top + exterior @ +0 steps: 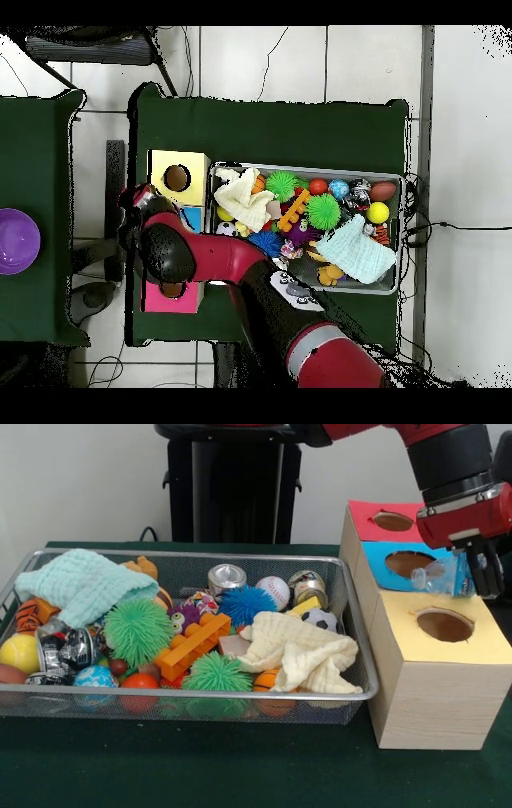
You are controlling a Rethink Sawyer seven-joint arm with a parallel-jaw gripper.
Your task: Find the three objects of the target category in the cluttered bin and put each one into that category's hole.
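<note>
My gripper hangs at the right, shut on a clear plastic bottle with a blue label. The bottle lies sideways, neck to the left, just above the blue-topped box's hole, near the yellow box's edge. The bin of silver wire mesh stands left of the boxes, full of clutter: two shiny cans, a crushed can, balls, spiky balls and cloths. In the overhead view my arm covers the blue box, and the bin lies to its right.
Three wooden boxes stand in a row: red-topped, blue-topped, and yellow-topped, each with a round hole. A mint cloth and a cream cloth cover part of the bin's contents. A purple bowl sits on a side table.
</note>
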